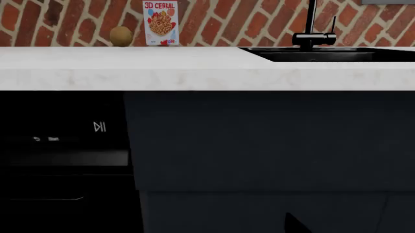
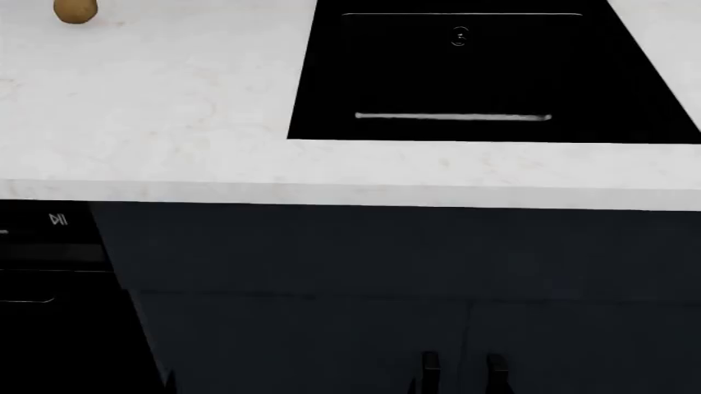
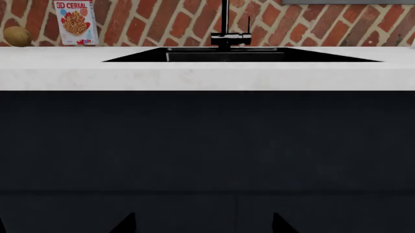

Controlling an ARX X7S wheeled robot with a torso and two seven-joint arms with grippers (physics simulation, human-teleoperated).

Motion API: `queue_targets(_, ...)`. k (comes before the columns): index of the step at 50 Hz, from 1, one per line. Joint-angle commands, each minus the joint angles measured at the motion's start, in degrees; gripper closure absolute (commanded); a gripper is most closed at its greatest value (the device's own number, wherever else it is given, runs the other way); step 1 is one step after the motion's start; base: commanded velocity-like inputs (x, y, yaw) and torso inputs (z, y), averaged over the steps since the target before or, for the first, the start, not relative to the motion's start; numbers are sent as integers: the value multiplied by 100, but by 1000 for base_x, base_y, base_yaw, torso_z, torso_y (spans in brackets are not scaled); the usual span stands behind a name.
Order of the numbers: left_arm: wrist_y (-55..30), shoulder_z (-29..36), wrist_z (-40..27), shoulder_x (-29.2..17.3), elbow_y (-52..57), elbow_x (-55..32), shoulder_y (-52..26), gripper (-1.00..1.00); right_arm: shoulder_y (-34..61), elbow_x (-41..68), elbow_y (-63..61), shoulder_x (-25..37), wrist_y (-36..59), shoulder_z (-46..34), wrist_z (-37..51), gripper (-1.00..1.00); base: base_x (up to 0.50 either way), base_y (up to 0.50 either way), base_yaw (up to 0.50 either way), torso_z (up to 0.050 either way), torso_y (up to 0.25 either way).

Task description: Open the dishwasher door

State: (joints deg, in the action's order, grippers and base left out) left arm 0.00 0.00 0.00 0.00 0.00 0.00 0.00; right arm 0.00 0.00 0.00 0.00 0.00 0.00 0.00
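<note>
The approach is in hand: the dishwasher door (image 1: 65, 160) sits shut under the counter (image 1: 194, 68), well off to the left of both grippers and untouched. Whether either gripper's fingers are wide or narrow cannot be told. Next, probably, the left arm must reach its handle.

A white, faintly grey-veined marble countertop (image 2: 197, 115) is seen above matte dark navy cabinet fronts (image 3: 207, 145). A glossy black dishwasher door (image 1: 61, 160) is marked with a pale play/pause symbol. A black sink basin (image 2: 460, 74) and black faucet (image 3: 227, 29) are backed by red-orange brick wall (image 3: 162, 22). A white cereal box (image 1: 160, 22) with red lettering and a tan-brown potato (image 1: 120, 35) are shown.
</note>
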Motion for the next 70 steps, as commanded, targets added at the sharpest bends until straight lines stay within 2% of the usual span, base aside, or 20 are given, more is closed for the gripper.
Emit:
queue_targets(1,-34,93,-94,-83,46,-82,12,-100,6,59,16,59,-11,-74,73,-100,0,0,0,0,0)
queue_targets(17,117,454,-222,-352,45,-270,4,-100,-78,417,16,304,-142,-380,363,-100,0,30,0,0,0)
queue_targets(63,395,849,-565,-635,-281,-472,-108,-100,-132,858,-105,619,-156,-685,674,-100,0,445,0,0,0)
queue_targets(70,455,860,-597,-632,-360,-579,-145,-100,-118,908,-152,658,-142,-689,752,-100,0,26,0,0,0)
